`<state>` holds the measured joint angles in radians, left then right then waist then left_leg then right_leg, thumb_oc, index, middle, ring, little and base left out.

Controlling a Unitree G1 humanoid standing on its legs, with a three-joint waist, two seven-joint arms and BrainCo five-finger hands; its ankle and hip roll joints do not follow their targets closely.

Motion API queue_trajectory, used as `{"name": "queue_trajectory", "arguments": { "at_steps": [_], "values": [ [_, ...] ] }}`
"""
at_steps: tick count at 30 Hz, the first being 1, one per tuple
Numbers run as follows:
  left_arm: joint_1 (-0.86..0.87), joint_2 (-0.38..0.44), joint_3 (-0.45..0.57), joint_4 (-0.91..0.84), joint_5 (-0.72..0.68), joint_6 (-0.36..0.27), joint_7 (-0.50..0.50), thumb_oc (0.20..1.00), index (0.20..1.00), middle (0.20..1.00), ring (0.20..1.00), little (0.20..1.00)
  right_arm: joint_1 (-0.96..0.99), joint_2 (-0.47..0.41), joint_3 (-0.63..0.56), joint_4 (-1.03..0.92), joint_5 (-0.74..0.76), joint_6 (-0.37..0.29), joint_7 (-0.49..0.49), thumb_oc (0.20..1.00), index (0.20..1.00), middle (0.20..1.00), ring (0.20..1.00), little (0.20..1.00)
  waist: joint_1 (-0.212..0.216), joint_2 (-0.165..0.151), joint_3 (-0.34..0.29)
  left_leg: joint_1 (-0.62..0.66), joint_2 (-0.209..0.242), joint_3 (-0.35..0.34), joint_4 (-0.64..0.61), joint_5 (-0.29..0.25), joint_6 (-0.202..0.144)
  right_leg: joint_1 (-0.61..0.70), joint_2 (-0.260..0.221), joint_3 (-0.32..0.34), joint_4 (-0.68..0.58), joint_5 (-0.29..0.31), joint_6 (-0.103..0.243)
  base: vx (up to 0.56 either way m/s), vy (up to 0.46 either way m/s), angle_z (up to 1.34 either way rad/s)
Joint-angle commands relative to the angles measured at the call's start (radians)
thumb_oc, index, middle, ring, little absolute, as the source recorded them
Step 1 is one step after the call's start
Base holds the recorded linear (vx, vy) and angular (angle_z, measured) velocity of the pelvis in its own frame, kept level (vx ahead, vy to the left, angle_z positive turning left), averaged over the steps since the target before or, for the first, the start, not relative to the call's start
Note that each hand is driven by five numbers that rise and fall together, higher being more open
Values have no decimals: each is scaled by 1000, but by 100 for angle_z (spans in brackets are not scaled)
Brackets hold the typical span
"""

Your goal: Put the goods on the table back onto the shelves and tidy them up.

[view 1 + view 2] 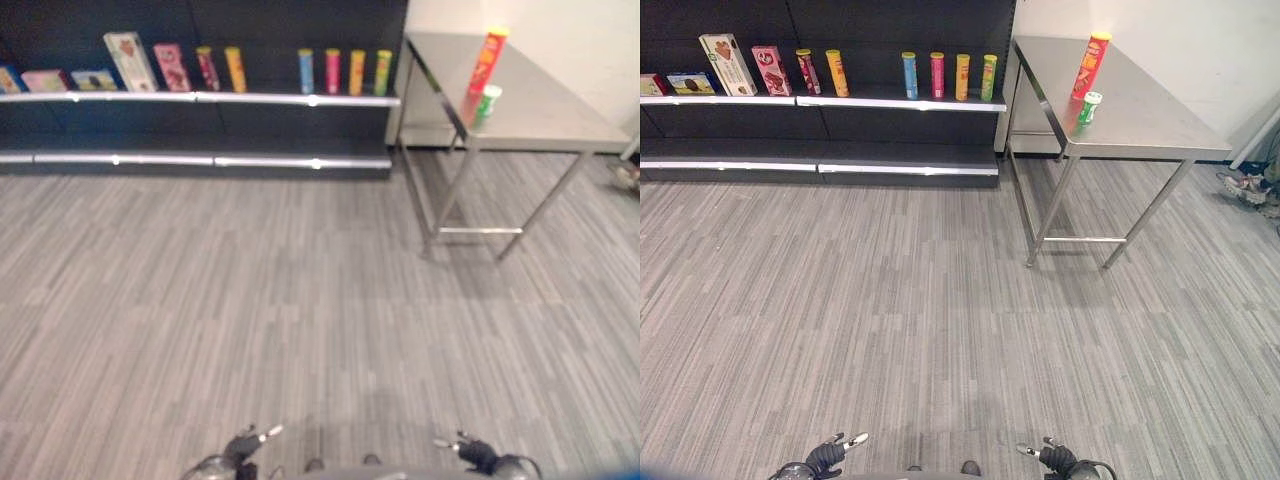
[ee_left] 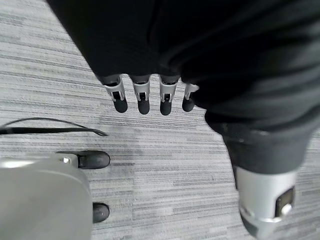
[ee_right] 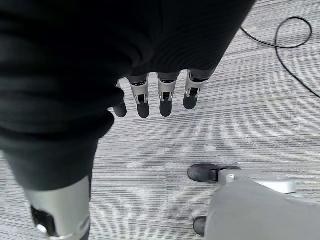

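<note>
Floor: grey striped carpet point(image 1: 890, 300) is seen across the whole room, running from the shelving to the near edge of the head views.
Wall: a pale wall point(image 1: 1180, 50) is seen behind the table.
Shelves: a dark shelf unit point(image 1: 820, 100) with silver edge strips is set along the far side; a lower tier is seen beneath the stocked one.
Shelf stock: boxes point(image 1: 725, 63) are stood at the left end, then two tubes point(image 1: 837, 72), then a row of four tubes point(image 1: 945, 76) in blue, pink, orange and green near the right end.
Table: a steel table point(image 1: 1140, 115) on thin legs is placed just beside the right end of the shelves.
Goods on table: a tall red tube point(image 1: 1091, 64) is stood upright at the table's near-left part, with a small green-and-white cup point(image 1: 1089, 108) just beside it, closer to the table edge.
Left hand: the left hand point(image 2: 145, 95) is held low over the carpet, fingers straight and relaxed, nothing held.
Right hand: the right hand point(image 3: 160, 97) is held likewise, fingers straight, nothing held.
Hard to make out: the print on the boxes and tubes cannot be told; items at the shelf's far left are cut off by the frame edge.
</note>
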<state>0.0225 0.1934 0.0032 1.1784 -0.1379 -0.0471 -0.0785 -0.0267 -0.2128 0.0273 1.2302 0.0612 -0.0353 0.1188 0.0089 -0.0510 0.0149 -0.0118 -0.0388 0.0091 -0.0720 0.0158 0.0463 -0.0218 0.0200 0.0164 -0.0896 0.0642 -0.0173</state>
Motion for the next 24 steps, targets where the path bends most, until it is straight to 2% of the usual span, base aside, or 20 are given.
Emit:
{"name": "queue_trajectory", "arguments": {
  "at_steps": [1,24],
  "values": [
    [-70,-11,24,53,-15,-36,6,1000,1000,1000,1000,1000,-34,-12,-19,40,30,-16,-7,1000,1000,1000,1000,1000,13,-3,-33,6,48,-41,-15,-41,-52,-10,-38,16,2,6,38,0,0,0],
    [-71,-19,9,72,-14,-30,-8,1000,1000,1000,1000,1000,-20,-1,2,82,2,-13,-6,1000,1000,1000,1000,1000,9,12,-34,3,38,-49,-15,-46,-52,-15,-45,21,2,5,31,0,9,0]
  ]
}}
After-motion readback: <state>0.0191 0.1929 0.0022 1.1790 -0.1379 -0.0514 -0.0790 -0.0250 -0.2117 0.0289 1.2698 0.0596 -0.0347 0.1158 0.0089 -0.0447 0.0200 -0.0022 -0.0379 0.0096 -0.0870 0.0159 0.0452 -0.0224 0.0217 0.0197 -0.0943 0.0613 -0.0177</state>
